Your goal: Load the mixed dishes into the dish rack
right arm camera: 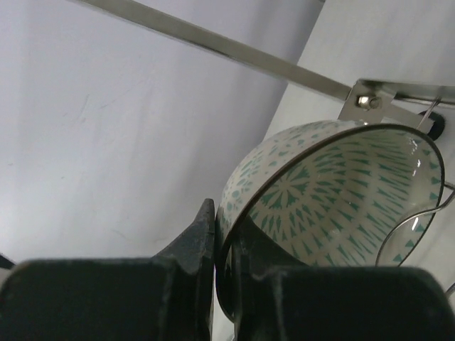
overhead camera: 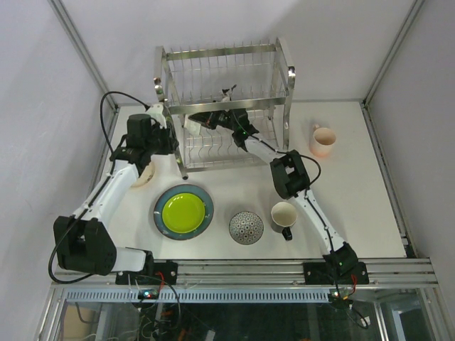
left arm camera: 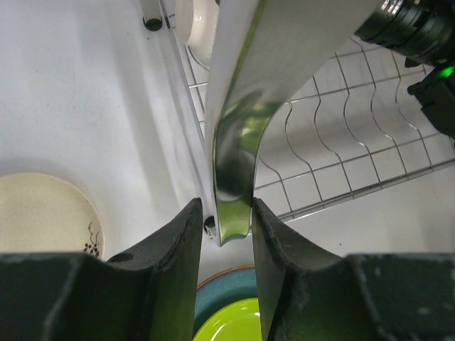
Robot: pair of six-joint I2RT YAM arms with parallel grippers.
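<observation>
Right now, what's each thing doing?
left claw, part open at the dish rack post
right claw, shut on the teal-patterned bowl rim
teal-patterned bowl, tilted in the dish rack
lime-green plate, flat on the blue-grey plate
cream mug, upright on the table
black-and-white bowl, on the table
cream plate, flat on the table
pink mug, upright

A robotics lab test cell rather than a kitchen: a white counter (overhead camera: 370,213) boxed in by plain white panels (overhead camera: 43,85) on aluminium framing, the left arm (overhead camera: 106,195) and right arm (overhead camera: 316,213) bolted to an extruded rail (overhead camera: 242,271) at its near edge, black cables (overhead camera: 102,110) running loose.
</observation>
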